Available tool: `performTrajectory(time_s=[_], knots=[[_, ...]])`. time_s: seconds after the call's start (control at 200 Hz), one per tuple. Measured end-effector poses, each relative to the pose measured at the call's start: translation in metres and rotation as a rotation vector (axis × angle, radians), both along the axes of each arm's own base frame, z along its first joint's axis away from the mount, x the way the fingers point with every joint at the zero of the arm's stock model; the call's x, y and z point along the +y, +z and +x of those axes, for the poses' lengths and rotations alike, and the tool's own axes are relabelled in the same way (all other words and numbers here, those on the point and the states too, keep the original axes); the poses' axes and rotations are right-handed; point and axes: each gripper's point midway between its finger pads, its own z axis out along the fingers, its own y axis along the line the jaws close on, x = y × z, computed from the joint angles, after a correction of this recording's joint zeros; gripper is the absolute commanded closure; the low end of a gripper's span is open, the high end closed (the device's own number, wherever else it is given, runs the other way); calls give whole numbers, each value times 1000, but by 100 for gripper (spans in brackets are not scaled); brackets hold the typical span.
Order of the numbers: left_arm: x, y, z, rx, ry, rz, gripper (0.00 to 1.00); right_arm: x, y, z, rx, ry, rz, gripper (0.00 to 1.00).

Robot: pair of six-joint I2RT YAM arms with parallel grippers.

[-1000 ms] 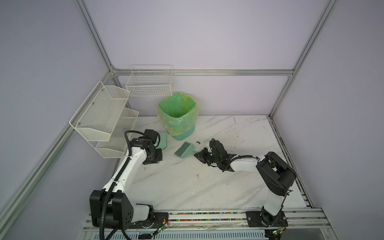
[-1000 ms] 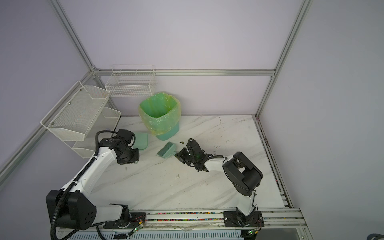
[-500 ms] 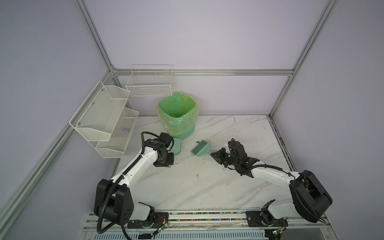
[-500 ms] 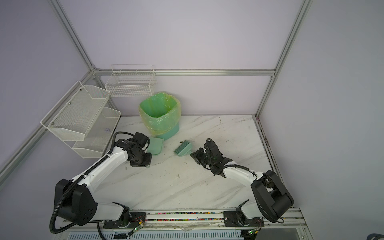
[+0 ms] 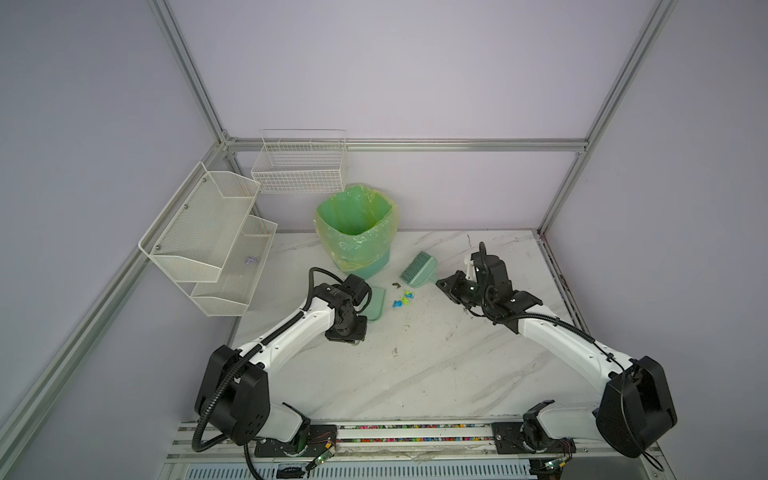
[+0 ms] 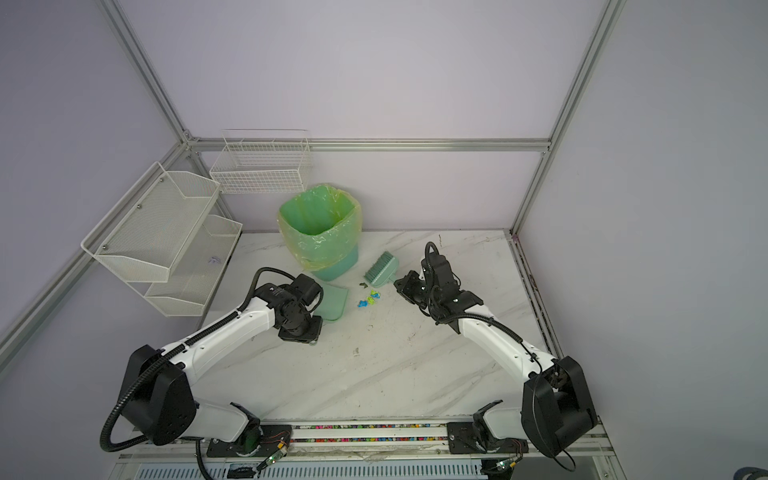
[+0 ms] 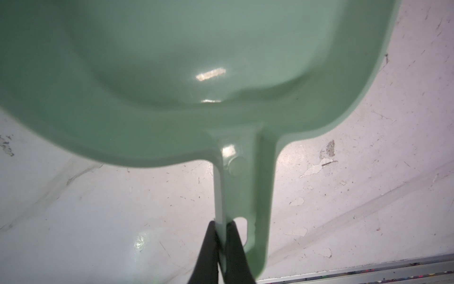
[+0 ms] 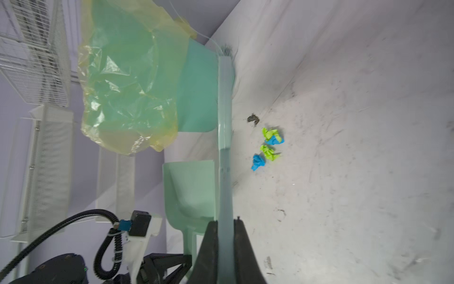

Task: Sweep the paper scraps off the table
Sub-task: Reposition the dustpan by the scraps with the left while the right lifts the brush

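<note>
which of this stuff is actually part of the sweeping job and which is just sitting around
In the job: paper scraps, table, brush held by the right hand, dustpan held by the left hand, lined bin, probably for the scraps.

Just lying about: mesh shelves, wire basket, dark speck near the scraps.

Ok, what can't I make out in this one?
- Left claw: hidden under its own wrist in both top views; both wrist views show it shut on the dustpan handle.
- Dustpan's front lip: cut off by the left wrist view's edge.
- Whether the brush bristles touch the table: too small in top views, edge-on in the right wrist view.
- Purplish bit in the mesh shelf: too small to identify in a top view.
</note>
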Motion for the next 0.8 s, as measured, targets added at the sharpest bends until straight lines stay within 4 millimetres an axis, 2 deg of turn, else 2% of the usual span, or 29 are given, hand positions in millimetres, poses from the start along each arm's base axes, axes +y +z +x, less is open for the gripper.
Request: performTrajectory(time_s=[0.14, 0.255, 0.425, 0.63, 0.8], knots=[[-10, -9, -11, 39, -32, 8, 100, -10, 7, 17, -50, 14, -175, 100], [-17, -13, -16, 60, -55, 2, 100, -17, 1, 25, -56, 41, -311, 100], [-27, -17, -24, 98, -78, -24, 100, -29, -10, 27, -47, 84, -462, 100], [-36, -17, -33, 124, -100, -46, 100, -38, -5, 28, -78, 120, -574, 100], [-38, -17, -38, 140, -112, -45, 100, -39, -6, 31, -92, 158, -622, 100]])
